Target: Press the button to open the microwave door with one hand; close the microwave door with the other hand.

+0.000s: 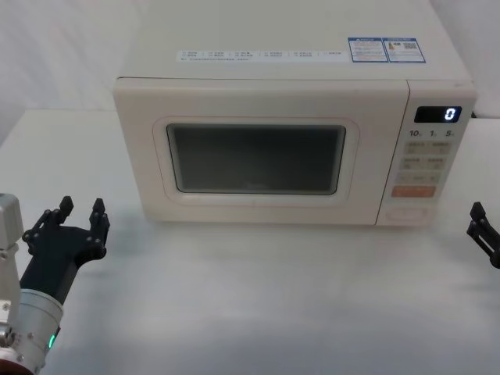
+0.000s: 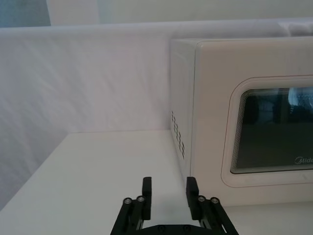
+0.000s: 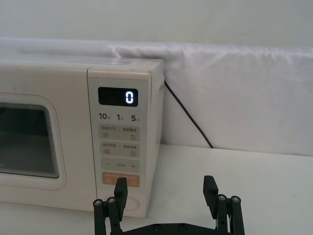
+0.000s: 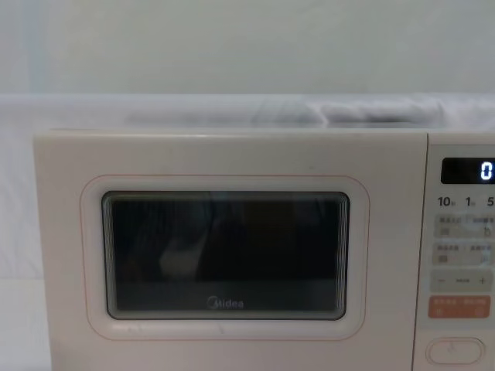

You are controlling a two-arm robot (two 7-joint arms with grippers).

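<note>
The cream microwave door [image 1: 258, 160] with its dark window is shut flush with the cabinet; I also see the door [image 4: 224, 255] from the chest. The wide oval button [image 1: 410, 211] sits at the bottom of the control panel, below the orange one, and in the chest view the button [image 4: 454, 350] is at the lower right. My left gripper [image 1: 82, 207] hovers open over the table, left of and in front of the microwave, a green light glowing on its wrist. My right gripper [image 3: 165, 188] is open to the right, in front of the panel, one finger partly covering the button [image 3: 133, 201].
The white table [image 1: 258, 297] stretches in front of the microwave. The display [image 1: 437, 114] reads 0. A black power cable [image 3: 188, 117] runs down behind the microwave's right side against the white cloth backdrop. The orange button [image 1: 412, 191] lies just above the oval one.
</note>
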